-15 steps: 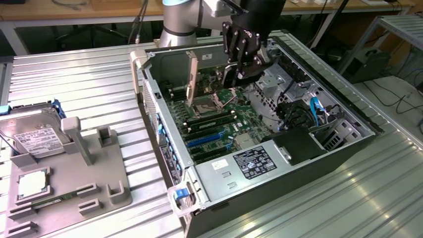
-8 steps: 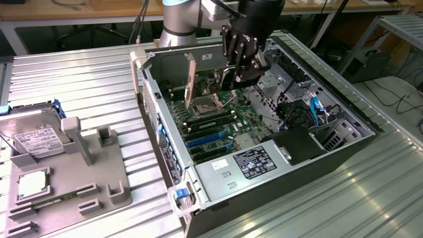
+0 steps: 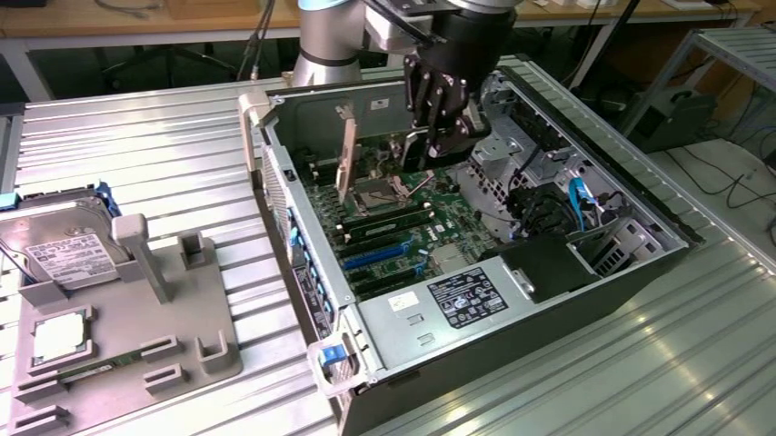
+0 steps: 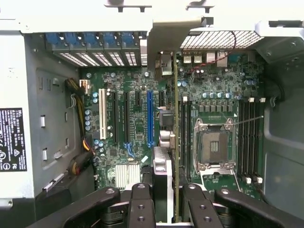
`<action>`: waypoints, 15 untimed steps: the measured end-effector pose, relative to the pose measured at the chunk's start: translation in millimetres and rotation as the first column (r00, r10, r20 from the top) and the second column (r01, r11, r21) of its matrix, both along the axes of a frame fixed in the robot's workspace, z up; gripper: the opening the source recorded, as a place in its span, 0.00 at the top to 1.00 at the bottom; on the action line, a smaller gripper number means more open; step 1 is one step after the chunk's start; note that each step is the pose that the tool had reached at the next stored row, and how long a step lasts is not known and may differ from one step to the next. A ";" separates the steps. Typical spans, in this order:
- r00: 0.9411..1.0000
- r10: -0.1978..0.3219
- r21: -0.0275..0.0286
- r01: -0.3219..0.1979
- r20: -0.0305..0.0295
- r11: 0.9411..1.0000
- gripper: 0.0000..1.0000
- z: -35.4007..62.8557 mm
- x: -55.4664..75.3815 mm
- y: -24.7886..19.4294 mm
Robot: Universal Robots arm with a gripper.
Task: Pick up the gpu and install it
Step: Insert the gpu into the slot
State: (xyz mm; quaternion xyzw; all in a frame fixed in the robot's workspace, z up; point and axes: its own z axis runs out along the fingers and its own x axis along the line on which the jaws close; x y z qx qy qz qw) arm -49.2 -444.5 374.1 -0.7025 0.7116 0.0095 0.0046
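Note:
The gpu (image 4: pixel 175 118) is a thin olive-green card seen edge-on in the wrist view. It stands upright over the motherboard (image 4: pixel 128 123), beside the blue slot (image 4: pixel 150 118). Its silver end bracket (image 4: pixel 166 38) reaches the case's rear wall. My gripper (image 4: pixel 170 209) is shut on the card's near end, with one black finger (image 4: pixel 141 204) on each side. In the exterior view the gripper (image 3: pixel 434 136) hangs inside the open computer case (image 3: pixel 631 195), and the card's upright bracket (image 3: pixel 347 150) shows toward the exterior view's left of it. Whether the card sits in a slot I cannot tell.
A grey fixture (image 3: pixel 145 336) at the exterior view's left holds a silver hard drive (image 3: pixel 67 254), a square chip (image 3: pixel 58 336) and a green memory stick (image 3: pixel 85 371). Inside the case are the labelled power supply (image 3: pixel 467 295), the drive cage (image 3: pixel 533 154) and the bare CPU socket (image 4: pixel 213 145).

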 end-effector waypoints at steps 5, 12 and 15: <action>1.000 -0.004 0.000 0.004 0.000 1.000 0.72 -8.1 -0.1 0.0; 1.000 -0.008 0.000 0.008 0.001 1.000 0.72 -17.7 -0.8 0.1; 1.000 -0.008 0.000 0.008 0.001 1.000 0.72 -20.9 -0.9 0.1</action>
